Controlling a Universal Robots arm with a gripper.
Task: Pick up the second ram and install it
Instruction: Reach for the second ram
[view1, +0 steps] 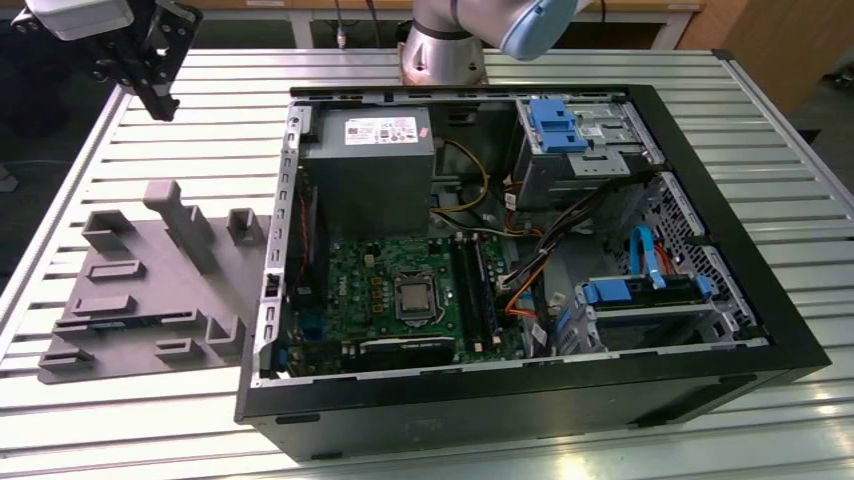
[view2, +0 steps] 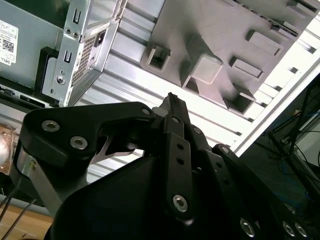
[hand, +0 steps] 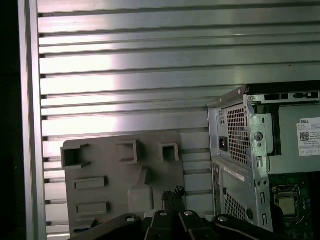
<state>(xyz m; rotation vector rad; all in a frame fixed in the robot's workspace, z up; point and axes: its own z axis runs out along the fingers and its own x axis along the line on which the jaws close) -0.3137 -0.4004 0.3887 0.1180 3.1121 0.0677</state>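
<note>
End effector (view1: 162, 100), pressed together on nothing, hangs over the counter (view1: 200, 140) beyond the grey tray (view1: 144, 288), where the exterior view shows only bare slats.

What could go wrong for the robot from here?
1. The grey tray has tall upright blocks. If the gripper comes down among them, it might bump one.
2. The memory slots sit deep inside the open computer case, with orange cables right beside them. That is a tight spot, so snagging a cable seems possible.
</note>
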